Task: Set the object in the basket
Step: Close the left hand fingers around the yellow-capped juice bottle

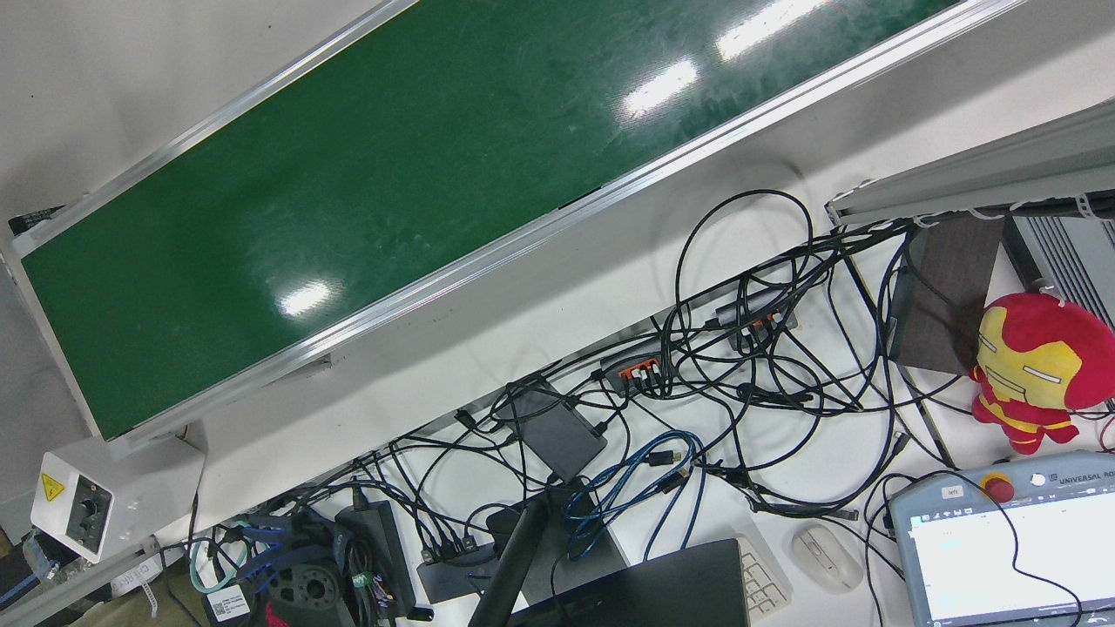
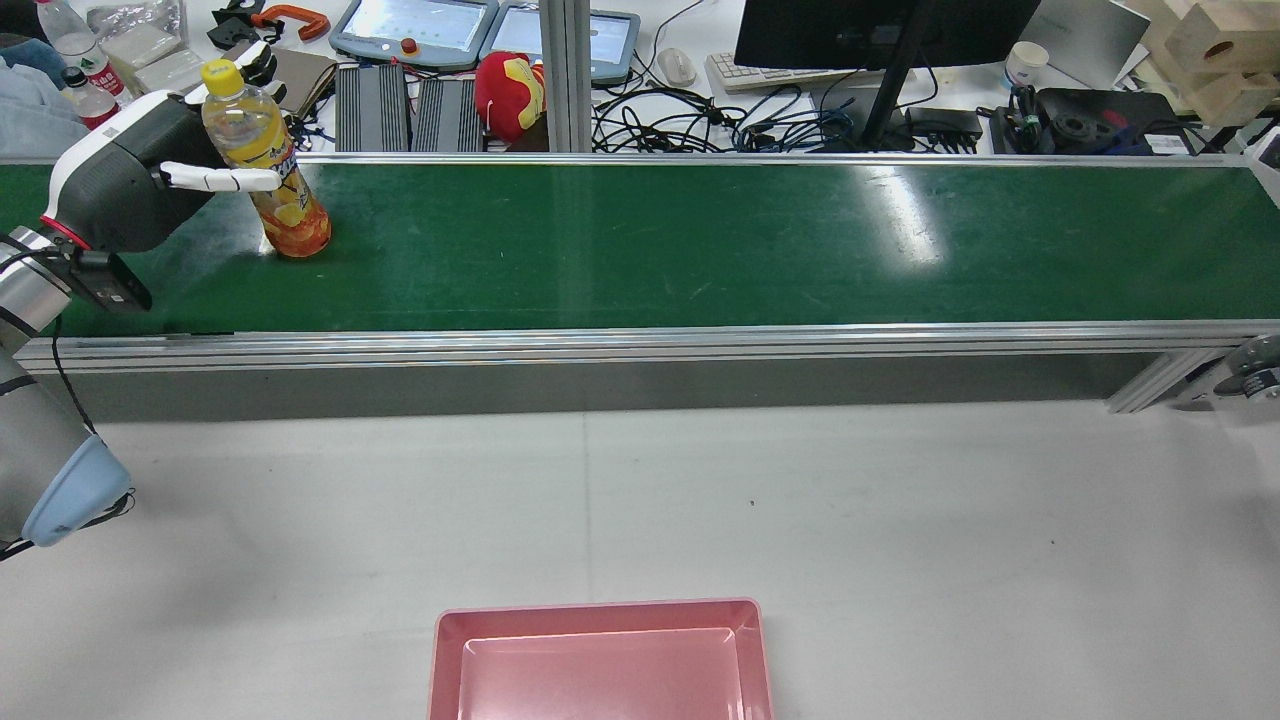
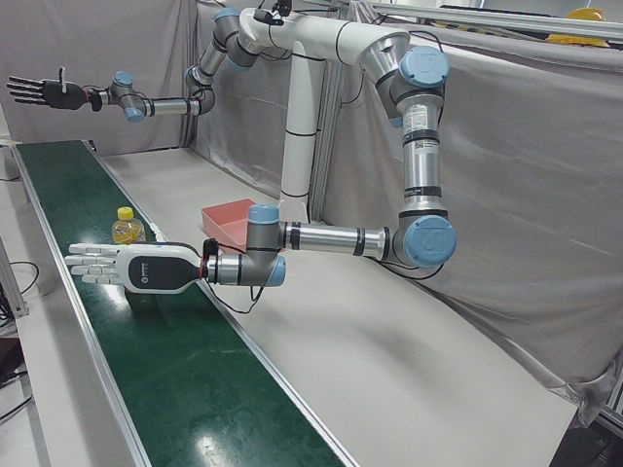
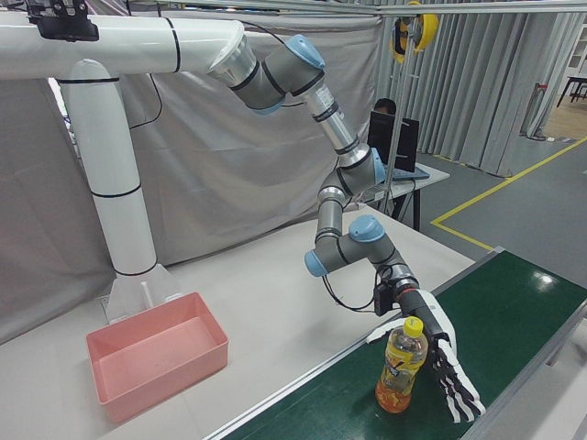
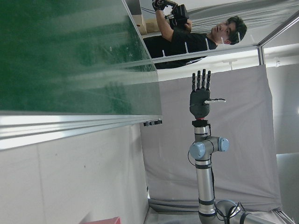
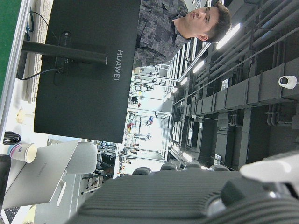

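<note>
Two arms are working at one long green belt [image 2: 700,240], which is running across the station from side to side in the rear view. The left arm [image 3: 341,238] is reaching low over the belt's left end, while the right arm [image 3: 165,105] is stretching out high above the belt's far end in the left-front view. A pink basket [image 2: 600,608] is sitting on the grey table on the robot's side of the belt, well apart from both hands.

The left hand [image 2: 120,190] is hanging just above the belt with its fingers [image 2: 225,178] straight and spread, released and gripping nothing; in the rear view one finger is crossing in front of the bottle [image 2: 270,170]. The right hand [image 3: 44,91] is also holding nothing, its fingers fanning out in the air.

The bottle, partly filled with orange drink and wearing a yellow cap, is standing upright on the belt right beside the left hand's fingers.
</note>
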You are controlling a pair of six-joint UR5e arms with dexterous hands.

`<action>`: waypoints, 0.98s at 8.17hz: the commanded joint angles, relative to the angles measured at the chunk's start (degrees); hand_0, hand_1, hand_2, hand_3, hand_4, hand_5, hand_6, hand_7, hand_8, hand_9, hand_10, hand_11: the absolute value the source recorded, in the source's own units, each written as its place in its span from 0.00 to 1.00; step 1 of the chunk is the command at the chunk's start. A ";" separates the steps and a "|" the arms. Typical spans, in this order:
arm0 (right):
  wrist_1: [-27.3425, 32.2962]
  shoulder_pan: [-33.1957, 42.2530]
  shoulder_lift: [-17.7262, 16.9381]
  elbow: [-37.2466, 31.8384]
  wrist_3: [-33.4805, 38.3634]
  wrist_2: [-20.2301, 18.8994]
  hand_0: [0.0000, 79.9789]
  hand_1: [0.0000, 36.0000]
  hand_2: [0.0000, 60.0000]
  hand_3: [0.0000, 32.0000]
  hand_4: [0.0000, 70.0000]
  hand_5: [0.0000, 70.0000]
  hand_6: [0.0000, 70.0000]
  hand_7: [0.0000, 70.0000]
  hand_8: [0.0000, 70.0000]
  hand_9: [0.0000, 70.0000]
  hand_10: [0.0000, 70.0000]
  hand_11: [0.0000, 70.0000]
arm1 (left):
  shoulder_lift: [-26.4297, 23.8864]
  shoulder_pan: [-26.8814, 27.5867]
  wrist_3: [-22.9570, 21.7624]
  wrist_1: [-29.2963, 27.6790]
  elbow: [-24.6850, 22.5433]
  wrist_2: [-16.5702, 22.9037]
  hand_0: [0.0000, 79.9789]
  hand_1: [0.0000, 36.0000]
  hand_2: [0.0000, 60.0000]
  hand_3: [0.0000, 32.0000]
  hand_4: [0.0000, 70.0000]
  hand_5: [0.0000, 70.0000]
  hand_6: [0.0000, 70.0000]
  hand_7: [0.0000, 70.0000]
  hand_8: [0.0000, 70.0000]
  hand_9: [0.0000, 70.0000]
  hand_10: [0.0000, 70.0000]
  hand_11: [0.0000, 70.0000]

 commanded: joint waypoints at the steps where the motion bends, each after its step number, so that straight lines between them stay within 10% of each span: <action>1: 0.00 0.00 0.00 0.00 -0.03 -0.07 0.00 0.00 0.00 0.00 0.00 0.00 0.00 0.00 0.00 0.00 0.00 0.00 | -0.47 0.04 0.07 0.09 0.10 0.09 0.70 0.65 0.22 0.00 0.10 0.05 0.00 0.00 0.06 0.07 0.08 0.15; 4: 0.00 0.00 0.00 0.00 -0.04 -0.07 0.00 0.00 0.00 0.00 0.00 0.00 0.00 0.00 0.00 0.00 0.00 0.00 | -1.87 0.13 0.07 3.05 0.01 0.09 0.70 0.67 0.26 0.00 0.12 0.07 0.00 0.00 0.07 0.09 0.10 0.18; 5: 0.00 0.00 0.00 0.00 0.05 0.02 0.00 0.00 0.00 0.00 0.00 0.00 0.00 0.00 0.00 0.00 0.00 0.00 | -3.36 0.04 0.07 7.17 0.01 0.09 0.70 0.70 0.35 0.00 0.15 0.22 0.00 0.02 0.13 0.17 0.19 0.32; 6: 0.00 0.00 0.00 0.00 0.05 0.02 0.00 0.00 0.00 0.00 0.00 0.00 0.00 0.00 0.00 0.00 0.00 0.00 | -3.72 0.04 -0.02 8.08 0.09 0.01 0.72 0.69 0.50 0.00 0.30 0.84 0.16 0.35 0.44 0.61 0.65 0.94; 7: 0.00 0.00 0.00 0.00 -0.03 -0.07 0.00 0.00 0.00 0.00 0.00 0.00 0.00 0.00 0.00 0.00 0.00 0.00 | -3.72 0.04 -0.02 8.09 -0.17 0.01 0.73 0.68 0.74 0.00 0.50 1.00 0.40 0.72 0.81 1.00 1.00 1.00; 8: 0.00 0.00 0.00 0.00 -0.04 -0.07 0.00 0.00 0.00 0.00 0.00 0.00 0.00 0.00 0.00 0.00 0.00 0.00 | -3.81 0.04 0.07 8.00 -0.26 0.01 0.75 0.69 1.00 0.00 0.72 1.00 0.85 1.00 1.00 1.00 1.00 1.00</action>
